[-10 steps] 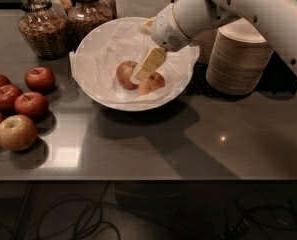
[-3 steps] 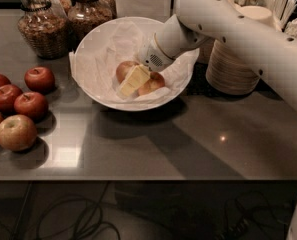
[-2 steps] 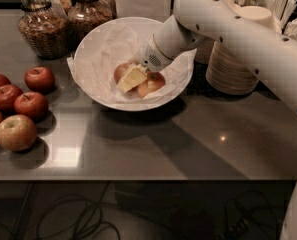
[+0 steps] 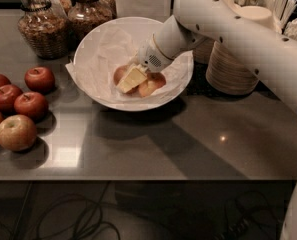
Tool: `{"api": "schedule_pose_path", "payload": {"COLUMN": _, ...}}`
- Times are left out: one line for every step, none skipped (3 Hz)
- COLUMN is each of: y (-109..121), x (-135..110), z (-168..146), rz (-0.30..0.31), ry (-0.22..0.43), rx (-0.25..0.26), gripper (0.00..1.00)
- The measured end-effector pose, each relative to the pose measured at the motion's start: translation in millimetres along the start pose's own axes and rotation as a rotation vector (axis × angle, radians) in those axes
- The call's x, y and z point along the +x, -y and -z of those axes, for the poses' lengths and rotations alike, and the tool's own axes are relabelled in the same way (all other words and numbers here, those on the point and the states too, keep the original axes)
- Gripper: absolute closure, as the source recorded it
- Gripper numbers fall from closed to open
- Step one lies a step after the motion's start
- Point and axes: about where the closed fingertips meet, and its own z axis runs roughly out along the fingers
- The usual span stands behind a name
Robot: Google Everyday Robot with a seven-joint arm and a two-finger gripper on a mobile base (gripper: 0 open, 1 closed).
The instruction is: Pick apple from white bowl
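Shifted lower-left, my gripper (image 4: 131, 79) reaches the apple (image 4: 152, 85) in the white bowl (image 4: 95, 49); jaws' state I cannot tell; next, secure and lift.

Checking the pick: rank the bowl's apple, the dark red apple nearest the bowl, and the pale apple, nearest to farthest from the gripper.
1. The apple, in the white bowl, at the gripper.
2. The dark red apple, left of the bowl.
3. The pale apple, front left.
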Motion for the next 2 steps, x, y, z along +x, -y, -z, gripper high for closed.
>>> {"api": "schedule_pose_path", "payload": {"y": -3, "x": -3, "z": -1, "rz": 0.019, "ry": 0.006, "rx": -0.009, "gripper": 1.00}}
{"api": "schedule_pose_path", "payload": {"y": -9, "x": -19, "z": 15, "rz": 0.078, "ry": 0.046, "rx": -0.020, "gripper": 1.00}}
